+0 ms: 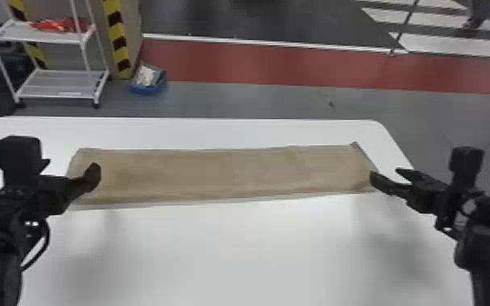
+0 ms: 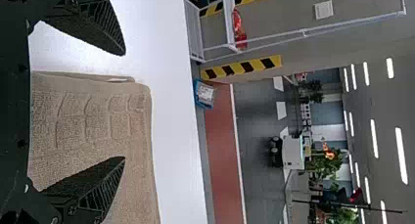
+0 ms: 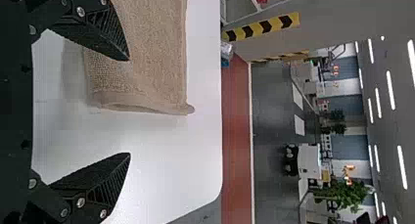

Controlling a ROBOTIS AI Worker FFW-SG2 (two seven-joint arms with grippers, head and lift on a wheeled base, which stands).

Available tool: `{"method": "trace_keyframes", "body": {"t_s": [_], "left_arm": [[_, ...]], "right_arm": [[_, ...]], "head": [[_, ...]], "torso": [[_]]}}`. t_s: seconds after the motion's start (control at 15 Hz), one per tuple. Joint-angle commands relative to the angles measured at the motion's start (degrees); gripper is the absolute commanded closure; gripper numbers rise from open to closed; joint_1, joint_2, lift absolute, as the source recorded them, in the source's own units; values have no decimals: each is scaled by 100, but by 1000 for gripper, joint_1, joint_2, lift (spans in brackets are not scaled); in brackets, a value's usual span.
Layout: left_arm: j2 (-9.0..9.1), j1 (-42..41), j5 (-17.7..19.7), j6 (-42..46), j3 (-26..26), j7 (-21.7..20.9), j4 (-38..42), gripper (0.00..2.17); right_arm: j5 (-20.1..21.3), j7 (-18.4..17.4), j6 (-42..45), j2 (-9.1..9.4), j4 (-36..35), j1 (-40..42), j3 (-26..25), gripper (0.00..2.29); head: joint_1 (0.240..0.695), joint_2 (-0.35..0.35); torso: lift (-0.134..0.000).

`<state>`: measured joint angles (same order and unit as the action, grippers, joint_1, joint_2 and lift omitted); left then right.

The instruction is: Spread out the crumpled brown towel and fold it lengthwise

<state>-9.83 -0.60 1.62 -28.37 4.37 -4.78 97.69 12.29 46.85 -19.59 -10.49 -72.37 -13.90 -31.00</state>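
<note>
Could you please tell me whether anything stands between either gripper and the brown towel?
Nothing visible does. The open left gripper is at the left end of the brown towel and the open right gripper at its right end, each with one finger against the cloth in view, the other against the white table.

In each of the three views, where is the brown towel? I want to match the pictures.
Head view: the brown towel lies across the table.
Left wrist view: its left end, partly behind the left claw.
Right wrist view: its right end, partly behind the right claw.
Shared landmark: red floor strip, beyond the table.
</note>
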Motion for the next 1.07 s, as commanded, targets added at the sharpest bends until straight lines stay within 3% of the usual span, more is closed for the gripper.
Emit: {"method": "trace_keyframes", "body": {"t_s": [0.0,0.33,0.4,0.47,0.73,1.0], "left_arm": [[8,16,137,-165,134,-163,-4,140],[-18,34,93,-1272,178,-172,101,279],[-10,7,93,-1395,266,-190,128,390],[-18,-36,119,-1430,319,-207,198,522],[8,-291,128,-1888,591,-322,743,1440],[25,-458,119,-1888,600,-322,1033,1440]], "right_arm": [[125,0,46,4,39,2,191,221],[301,-9,46,12,135,-34,420,289],[309,0,29,12,135,-34,420,427],[318,0,29,4,135,-34,420,515],[301,167,-77,12,83,-34,402,1146],[248,263,-217,47,-128,116,367,1207]], "head": [[695,-120],[695,-92],[695,-88],[695,-84],[695,-63],[695,-56]], "torso": [[-124],[-124],[-124],[-124],[-124],[-124]]}}
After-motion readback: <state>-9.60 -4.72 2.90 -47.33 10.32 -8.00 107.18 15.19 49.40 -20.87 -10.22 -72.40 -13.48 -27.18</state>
